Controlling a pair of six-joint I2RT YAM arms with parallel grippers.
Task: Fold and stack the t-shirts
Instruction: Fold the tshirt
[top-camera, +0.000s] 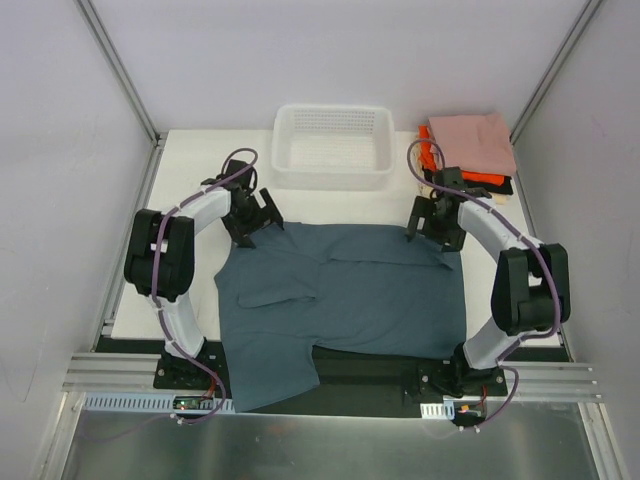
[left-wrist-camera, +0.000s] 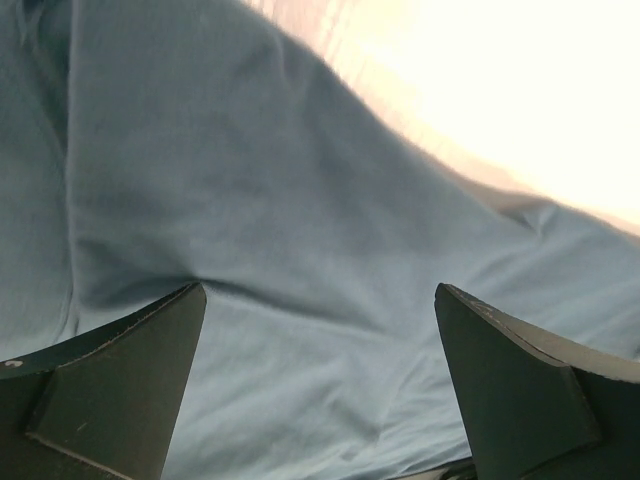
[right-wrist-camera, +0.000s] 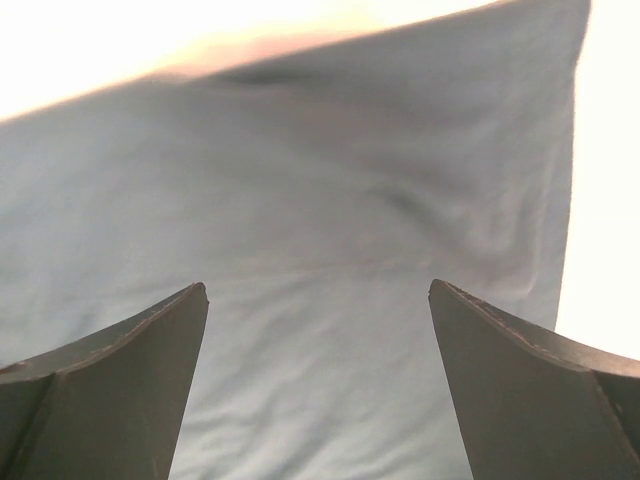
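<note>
A large slate blue-grey t-shirt (top-camera: 345, 300) lies spread on the table between the arms, its lower left part hanging over the near edge. My left gripper (top-camera: 256, 226) hovers at the shirt's far left corner, open, with only cloth (left-wrist-camera: 300, 260) below its fingers. At the far right corner my right gripper (top-camera: 428, 226) is open too, and the cloth (right-wrist-camera: 320, 230) lies loose under it. A stack of folded t-shirts (top-camera: 470, 150) sits at the back right: dusty pink on top, orange-red and black beneath.
A white mesh basket (top-camera: 333, 147) stands at the back centre of the white table (top-camera: 185, 170). Grey walls close both sides. A metal rail (top-camera: 330, 375) runs along the near edge.
</note>
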